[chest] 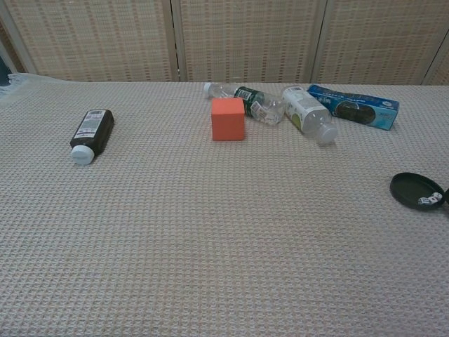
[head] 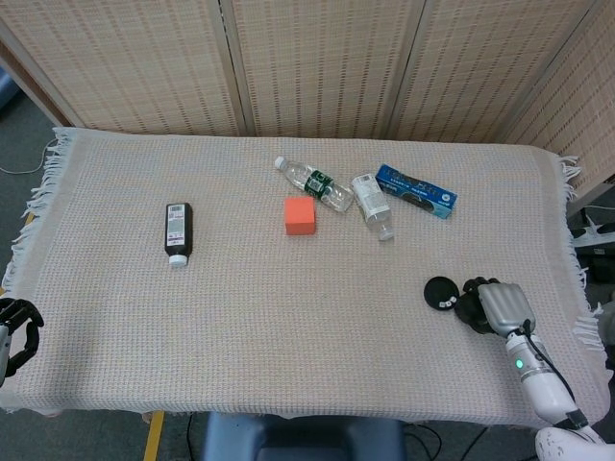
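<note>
Your right hand [head: 492,305] sits at the lower right of the head view, fingers curled around a black cup, just beside a flat black disc [head: 441,293] that lies free on the woven cloth [head: 288,317]. Your left hand [head: 13,329] shows only at the lower left edge, fingers curled, grasp not discernible. Upper centre: orange cube [head: 300,216], two clear bottles [head: 314,182] [head: 373,205], blue box [head: 415,190]; left: dark bottle [head: 178,231].
</note>
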### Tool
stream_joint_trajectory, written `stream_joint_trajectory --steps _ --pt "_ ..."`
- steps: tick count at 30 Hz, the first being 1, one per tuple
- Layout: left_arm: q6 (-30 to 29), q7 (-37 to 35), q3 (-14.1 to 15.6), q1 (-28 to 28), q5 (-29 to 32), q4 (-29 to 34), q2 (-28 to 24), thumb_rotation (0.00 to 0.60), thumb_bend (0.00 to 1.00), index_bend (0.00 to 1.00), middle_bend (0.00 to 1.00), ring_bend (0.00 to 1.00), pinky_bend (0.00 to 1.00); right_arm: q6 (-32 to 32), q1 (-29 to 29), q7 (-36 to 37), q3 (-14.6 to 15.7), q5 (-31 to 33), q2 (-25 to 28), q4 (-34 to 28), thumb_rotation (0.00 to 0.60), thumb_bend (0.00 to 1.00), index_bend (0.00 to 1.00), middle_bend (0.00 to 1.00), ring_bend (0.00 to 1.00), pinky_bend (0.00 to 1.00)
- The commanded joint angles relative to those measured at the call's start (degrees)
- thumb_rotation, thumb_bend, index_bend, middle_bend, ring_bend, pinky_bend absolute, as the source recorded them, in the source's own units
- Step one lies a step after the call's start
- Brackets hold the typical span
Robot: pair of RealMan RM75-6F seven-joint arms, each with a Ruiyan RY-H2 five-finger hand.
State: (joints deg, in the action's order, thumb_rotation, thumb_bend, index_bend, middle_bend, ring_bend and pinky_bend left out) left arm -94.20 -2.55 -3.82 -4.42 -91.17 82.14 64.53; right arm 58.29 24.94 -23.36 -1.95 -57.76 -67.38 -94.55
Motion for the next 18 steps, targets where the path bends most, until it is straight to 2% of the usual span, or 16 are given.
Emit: stream_joint_trajectory --steps 1,5,8,12,18 --pt "-0.1 -0.2 0.0 0.0 0.0 0.0 -0.1 0.600 0.61 0.60 0.47 0.36 0.56 -1.6 0.6 -3.0 1.2 2.5 0.8 -1.0 0.600 0.32 0.50 0.41 0.33 0.56" --pt "-0.1 -0.3 0.0 0.0 0.0 -0.1 -0.1 0.600 0.60 0.60 0.47 0.36 0.56 -3.5 1.6 -6.0 2.3 5.7 2.2 -2.6 0.600 0.32 0.38 0.31 0.25 0.52" --pt "0.0 -0.3 0.0 0.0 0.0 -0.1 -0.1 0.600 0.60 0.60 0.47 0.36 0.56 -4.0 1.9 -6.1 2.6 6.0 3.1 -3.7 0.600 0.31 0.21 0.18 0.12 0.41" --pt "0.1 -0.2 0.0 0.0 0.0 -0.1 0.0 0.600 0.61 0.59 0.47 0.36 0.56 -3.4 1.3 -3.5 2.7 3.5 4.4 -5.0 0.600 0.27 0.04 0.05 0.00 0.31" --pt "0.1 -0.1 0.0 0.0 0.0 0.0 0.0 0.600 0.61 0.60 0.47 0.36 0.56 -2.8 -0.3 1.9 3.1 -2.0 6.9 -6.5 0.600 0.23 0.00 0.00 0.00 0.24"
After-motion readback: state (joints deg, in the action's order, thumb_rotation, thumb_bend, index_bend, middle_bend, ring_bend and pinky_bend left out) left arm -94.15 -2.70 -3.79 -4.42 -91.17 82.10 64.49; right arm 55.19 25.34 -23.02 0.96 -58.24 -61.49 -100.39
